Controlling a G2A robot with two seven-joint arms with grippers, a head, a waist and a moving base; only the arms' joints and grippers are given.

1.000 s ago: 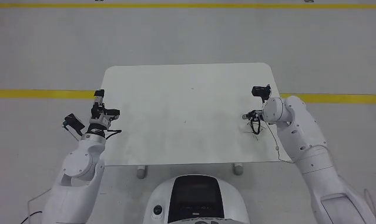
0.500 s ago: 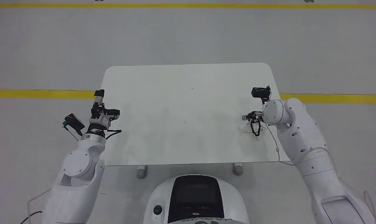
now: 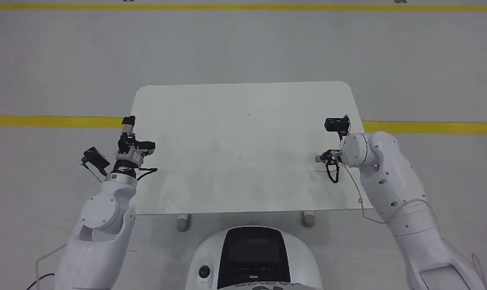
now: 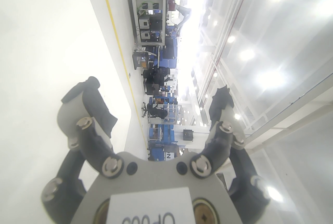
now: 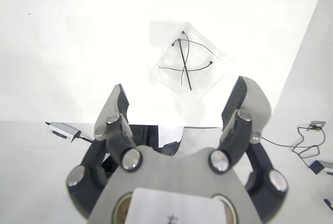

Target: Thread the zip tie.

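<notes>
Several black zip ties (image 5: 185, 61) lie crossed in a shallow clear tray (image 5: 208, 41) on the white table (image 3: 236, 145), close to its right edge. My right gripper (image 5: 179, 87) hangs open above the table just short of the tray, with nothing between its ribbed pads (image 5: 231, 100). From above, the right gripper (image 3: 326, 157) sits over the table's right side. My left gripper (image 4: 156, 87) is open and empty, pointing out toward the room. It sits at the table's left edge (image 3: 128, 127), far from the tray.
The table's right edge runs just beyond the tray. Cables and a small box (image 5: 316, 166) lie on the floor past that edge. A yellow floor line (image 3: 61, 121) passes behind the table.
The right arm has shifted slightly toward the table's front edge. The left arm has not moved.
</notes>
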